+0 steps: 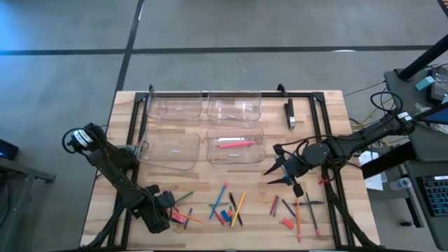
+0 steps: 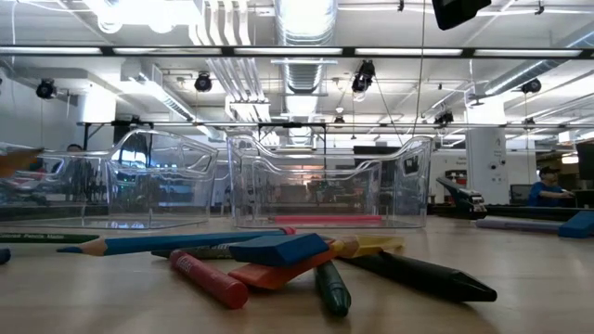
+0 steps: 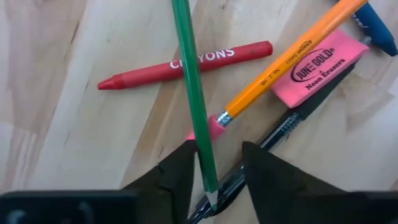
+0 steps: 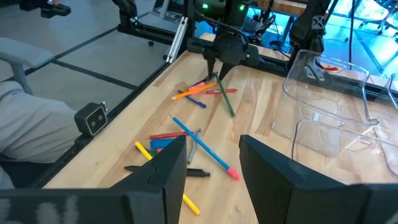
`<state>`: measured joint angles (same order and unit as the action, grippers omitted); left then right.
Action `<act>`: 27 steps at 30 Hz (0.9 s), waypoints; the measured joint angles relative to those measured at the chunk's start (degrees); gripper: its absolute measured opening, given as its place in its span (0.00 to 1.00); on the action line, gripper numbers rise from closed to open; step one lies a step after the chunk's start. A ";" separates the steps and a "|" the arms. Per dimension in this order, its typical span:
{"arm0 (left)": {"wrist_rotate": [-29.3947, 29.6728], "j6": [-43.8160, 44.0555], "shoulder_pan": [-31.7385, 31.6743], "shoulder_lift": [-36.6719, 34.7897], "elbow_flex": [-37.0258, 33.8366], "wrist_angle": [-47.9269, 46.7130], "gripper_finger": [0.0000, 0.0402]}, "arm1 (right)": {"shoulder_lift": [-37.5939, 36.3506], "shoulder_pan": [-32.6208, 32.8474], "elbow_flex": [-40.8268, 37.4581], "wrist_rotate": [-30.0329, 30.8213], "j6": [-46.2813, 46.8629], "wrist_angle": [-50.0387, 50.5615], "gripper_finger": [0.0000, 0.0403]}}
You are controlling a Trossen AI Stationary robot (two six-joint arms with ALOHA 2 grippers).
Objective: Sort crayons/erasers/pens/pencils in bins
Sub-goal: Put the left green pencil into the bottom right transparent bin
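Across the lower half of the high view, crayons (image 1: 274, 205), pens (image 1: 233, 205), erasers (image 1: 287, 224) and pencils (image 1: 238, 205) are lying loose on the desk (image 1: 231, 234). One pink stick is sitting in the bins (image 1: 235, 147); sorting is barely starting. Lower left, the left tool (image 1: 170, 203) is straddling a green pencil (image 3: 194, 99), part open. The right tool (image 1: 274, 173), centre right, is hovering part open and empty.

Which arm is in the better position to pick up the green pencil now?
Left. The left gripper is open with the green pencil between its fingers, while the right gripper hangs open near the bins.
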<state>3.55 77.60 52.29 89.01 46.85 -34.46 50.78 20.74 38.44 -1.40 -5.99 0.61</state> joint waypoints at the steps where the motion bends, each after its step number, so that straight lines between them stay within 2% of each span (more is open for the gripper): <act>1: -0.03 0.02 0.00 -0.07 -0.02 -0.01 0.24 | 0.00 -0.01 0.00 -0.01 0.01 -0.01 0.35; 10: -1.27 0.00 0.02 -0.87 -0.04 1.62 0.03 | 0.00 0.00 0.00 0.01 -0.03 -0.01 0.35; 20: -2.76 0.08 -0.21 -3.96 0.61 -2.37 0.03 | 0.00 -0.01 0.00 0.01 -0.06 -0.02 0.35; 24: 4.12 -0.73 -2.17 -8.73 0.95 -6.18 0.03 | 0.00 -0.01 0.00 0.07 -0.71 -0.12 0.35; 27: 9.84 -6.09 -5.41 -13.22 1.05 -5.90 0.03 | 0.00 -0.01 0.00 0.07 -0.71 -0.98 0.35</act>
<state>13.39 71.51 46.89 75.79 47.90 -40.36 50.78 20.73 38.44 -1.32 -6.70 -0.37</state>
